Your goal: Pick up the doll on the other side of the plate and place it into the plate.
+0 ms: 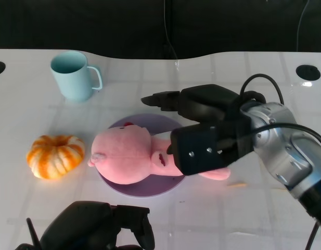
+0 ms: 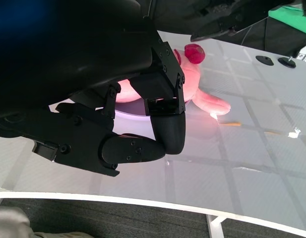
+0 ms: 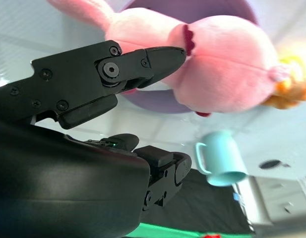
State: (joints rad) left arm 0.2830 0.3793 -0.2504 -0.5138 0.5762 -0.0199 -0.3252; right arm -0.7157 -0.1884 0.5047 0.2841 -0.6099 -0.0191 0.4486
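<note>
Soft pink plush doll [image 1: 130, 159] lying on round purple plate [image 1: 150, 190], centre table. Right hand [image 1: 202, 125] above it, fingers apart, gripping nothing. Left hand [image 1: 98, 226] near edge, fingers curled in, empty.

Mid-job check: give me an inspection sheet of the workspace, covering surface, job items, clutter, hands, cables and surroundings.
Surface: white table, glossy, faint grid lines, small orange speck near the right arm.
Job's things: pink doll lies on the purple plate, a limb hanging past the rim.
Clutter: teal mug upright at the far side; orange pumpkin beside the plate.
Hands: right hand over the doll's body, fingers apart, grip not confirmable; left hand at the near edge, holding nothing, fingers curled.
Cables: black cable looping off the right wrist.
Surroundings: dark backdrop behind the table.
</note>
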